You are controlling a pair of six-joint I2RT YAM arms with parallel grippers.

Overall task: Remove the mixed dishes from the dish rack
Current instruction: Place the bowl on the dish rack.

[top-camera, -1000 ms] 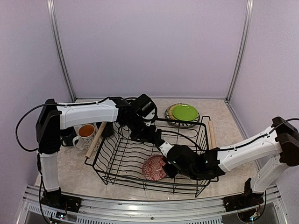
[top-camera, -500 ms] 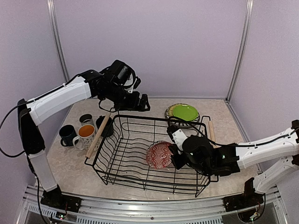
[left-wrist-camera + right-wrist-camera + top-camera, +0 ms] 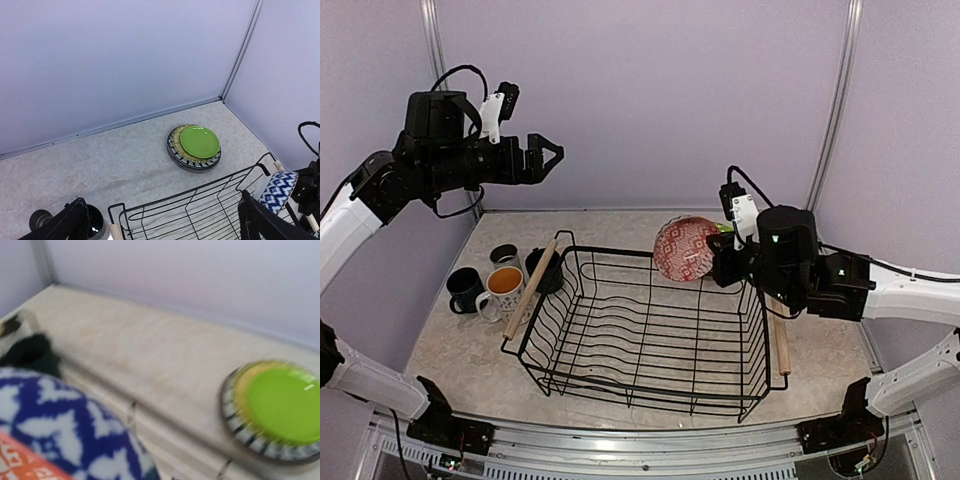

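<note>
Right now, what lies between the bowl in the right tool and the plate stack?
Between bowl and plate stack: only bare table and the dish rack's far corner wire, clearest in the left wrist view.

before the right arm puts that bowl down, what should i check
1. Patterned bowl held by the right gripper: ok, gripped at its rim and tipped on edge.
2. Bowl clear of the dish rack: ok, lifted above the far right corner.
3. How secure the grip is: cannot tell, the contact itself does not show.
4. Left gripper out of the way: ok, open, empty and raised high on the left.
5. Landing spot: ok, bare table beside the stack topped by the lime-green plate.
6. Rack emptied: ok, no dishes seen inside.
</note>
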